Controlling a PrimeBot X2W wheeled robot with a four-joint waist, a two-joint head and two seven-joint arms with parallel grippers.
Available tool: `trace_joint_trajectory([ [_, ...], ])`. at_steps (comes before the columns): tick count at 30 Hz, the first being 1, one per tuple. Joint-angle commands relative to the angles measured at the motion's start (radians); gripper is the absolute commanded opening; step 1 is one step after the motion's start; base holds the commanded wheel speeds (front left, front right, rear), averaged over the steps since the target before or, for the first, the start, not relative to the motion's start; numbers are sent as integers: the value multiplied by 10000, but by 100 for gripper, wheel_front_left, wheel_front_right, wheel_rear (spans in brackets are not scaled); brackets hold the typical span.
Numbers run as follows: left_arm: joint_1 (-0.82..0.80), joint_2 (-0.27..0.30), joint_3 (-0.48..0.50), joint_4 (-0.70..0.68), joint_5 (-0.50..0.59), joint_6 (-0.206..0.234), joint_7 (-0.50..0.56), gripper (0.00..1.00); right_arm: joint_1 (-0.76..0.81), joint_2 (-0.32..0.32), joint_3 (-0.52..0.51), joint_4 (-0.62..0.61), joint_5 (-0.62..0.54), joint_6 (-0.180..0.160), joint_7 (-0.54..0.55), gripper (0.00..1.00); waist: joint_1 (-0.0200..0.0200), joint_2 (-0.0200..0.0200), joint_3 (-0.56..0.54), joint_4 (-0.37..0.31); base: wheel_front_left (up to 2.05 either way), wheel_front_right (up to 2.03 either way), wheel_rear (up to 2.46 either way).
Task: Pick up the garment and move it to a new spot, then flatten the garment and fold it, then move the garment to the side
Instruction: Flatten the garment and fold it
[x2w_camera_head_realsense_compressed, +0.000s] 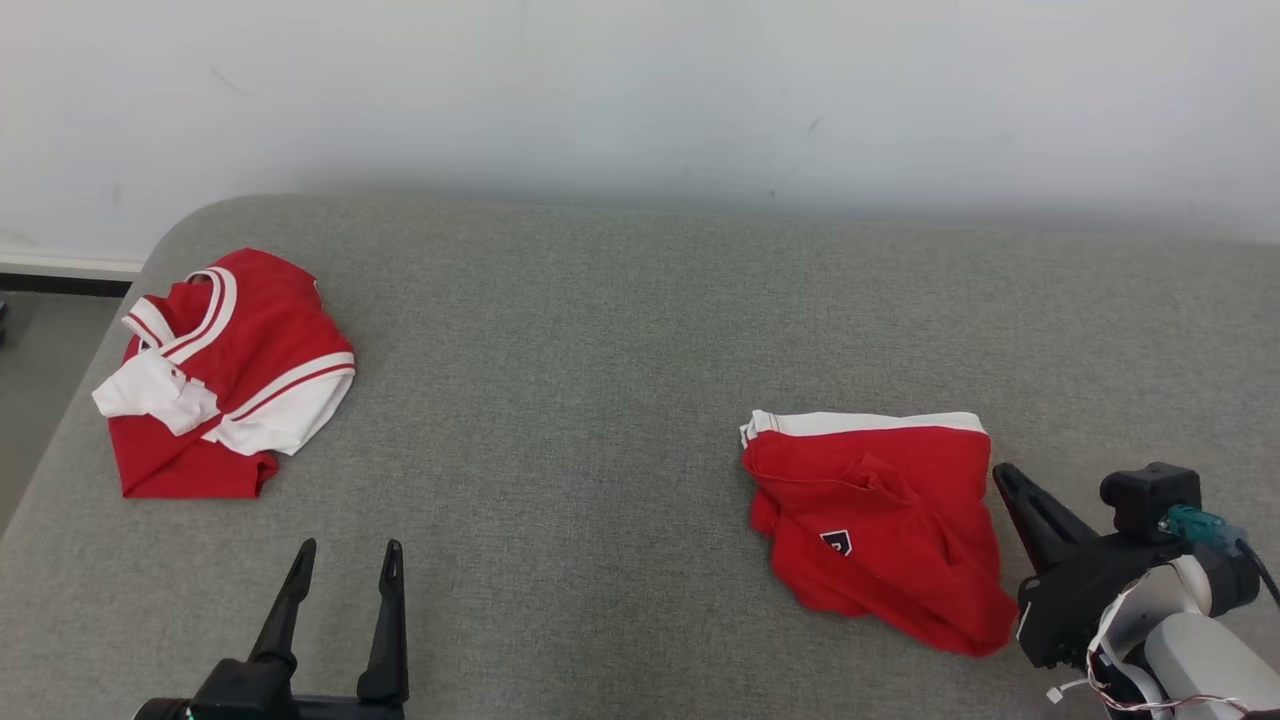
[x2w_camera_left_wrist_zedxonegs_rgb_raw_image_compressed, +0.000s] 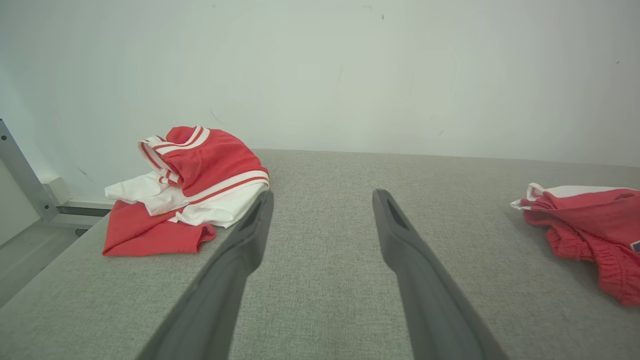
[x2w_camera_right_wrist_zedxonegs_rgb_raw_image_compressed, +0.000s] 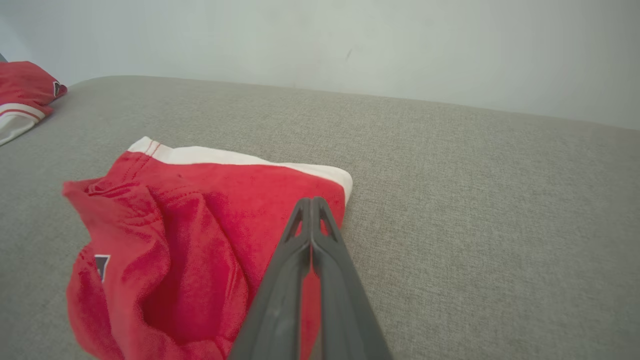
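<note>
Right wrist view: right gripper (x2w_camera_right_wrist_zedxonegs_rgb_raw_image_compressed: 311, 201) clenched over the red garment (x2w_camera_right_wrist_zedxonegs_rgb_raw_image_compressed: 200, 200), perhaps pinching cloth; left gripper (x2w_camera_head_realsense_compressed: 348, 548) spread, empty.

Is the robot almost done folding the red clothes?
Not yet. Looks done: the shirt lies loosely folded at the far left. In hand: the right gripper is shut at the right edge of the shorts; whether it pinches cloth is unclear. Left: the shorts are crumpled, so lifting, flattening, folding and moving aside are all to do. The left gripper is open, holding nothing.
</note>
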Motion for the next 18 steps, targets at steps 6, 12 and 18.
trace_joint_trajectory([
  [6,-180,65,-27,20,25,-40,-32,100,-666,-168,1398,1506,607,-20,-562,0,-1,-1,166,349,0,0,0],
  [12,-105,80,66,-27,27,-41,-32,100,-862,-184,2473,2192,1219,-20,-1155,0,-1,-1,176,491,0,0,0],
  [18,-11,49,110,-43,32,-21,-32,100,-1012,-232,3300,2203,1728,-20,-1567,0,-1,-1,152,436,0,0,0],
])
